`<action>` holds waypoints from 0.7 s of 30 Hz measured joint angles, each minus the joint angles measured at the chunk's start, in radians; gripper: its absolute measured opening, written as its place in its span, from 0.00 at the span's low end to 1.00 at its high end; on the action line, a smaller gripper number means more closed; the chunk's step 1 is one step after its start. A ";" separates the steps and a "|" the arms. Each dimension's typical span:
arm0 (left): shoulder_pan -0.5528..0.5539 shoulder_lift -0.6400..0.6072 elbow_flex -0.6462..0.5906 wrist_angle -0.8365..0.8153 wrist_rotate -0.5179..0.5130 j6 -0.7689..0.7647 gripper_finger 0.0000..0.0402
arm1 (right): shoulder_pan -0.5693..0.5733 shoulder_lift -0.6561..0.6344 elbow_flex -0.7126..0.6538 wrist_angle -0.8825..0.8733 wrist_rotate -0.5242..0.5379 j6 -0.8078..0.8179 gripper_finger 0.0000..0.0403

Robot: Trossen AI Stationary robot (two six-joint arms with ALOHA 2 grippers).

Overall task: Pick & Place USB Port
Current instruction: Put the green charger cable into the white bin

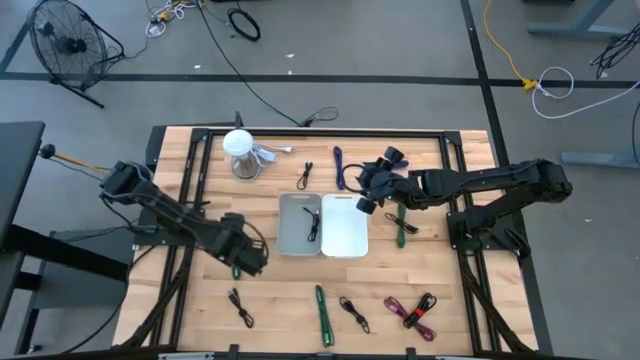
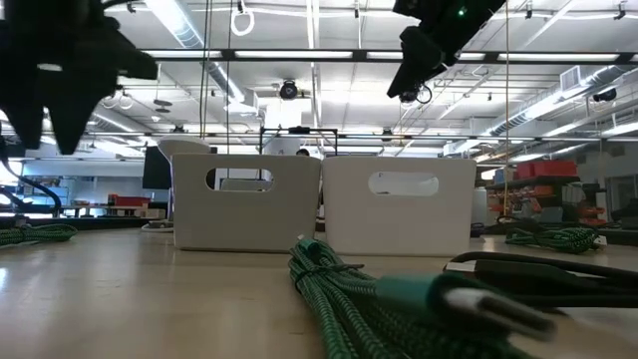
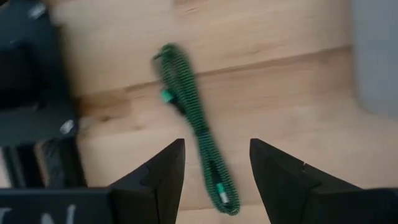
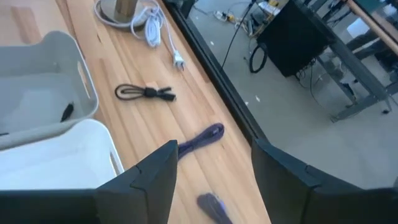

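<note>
Left pincer (image 3: 214, 163), fingers spread and empty, hovers over the green cable (image 3: 193, 127) lying on the surface at 9 o'clock of the grey bin (image 1: 298, 223), long axis threading the gap.

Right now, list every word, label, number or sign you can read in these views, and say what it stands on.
None can be read.
Pale marks on the left arm's wrist body, at the edge of its wrist view: cut off and too blurred to read.
The grey bin, the white bin and the cables, such as the green cable, carry no visible print.
</note>
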 joint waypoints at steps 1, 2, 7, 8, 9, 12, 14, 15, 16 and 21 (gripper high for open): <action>-0.010 0.015 0.000 -0.003 0.003 -0.030 0.46 | 0.000 0.000 0.000 -0.011 0.000 0.003 0.52; -0.020 0.028 -0.002 -0.001 0.006 -0.056 0.46 | 0.000 0.000 -0.001 -0.019 0.000 0.003 0.52; -0.039 0.087 -0.001 0.012 0.018 -0.122 0.46 | 0.000 0.000 -0.001 -0.023 -0.023 0.008 0.52; -0.039 0.097 -0.001 0.012 0.018 -0.134 0.46 | 0.001 0.000 -0.001 -0.023 -0.026 0.008 0.52; -0.039 0.108 -0.001 0.012 0.018 -0.150 0.46 | 0.001 0.000 -0.001 -0.023 -0.026 0.008 0.52; -0.041 0.142 -0.001 0.023 0.051 -0.180 0.46 | 0.008 0.000 -0.001 -0.023 -0.027 0.011 0.52; -0.042 0.173 -0.001 0.025 0.094 -0.190 0.46 | 0.017 0.000 -0.001 -0.024 -0.027 0.011 0.52; -0.045 0.188 -0.001 0.029 0.103 -0.195 0.46 | 0.023 0.000 -0.001 -0.023 -0.026 0.011 0.52; -0.049 0.200 -0.001 0.035 0.107 -0.200 0.46 | 0.028 0.000 -0.001 -0.023 -0.026 0.013 0.52; -0.057 0.256 0.000 0.070 0.118 -0.215 0.46 | 0.062 0.000 -0.001 -0.023 -0.027 0.026 0.52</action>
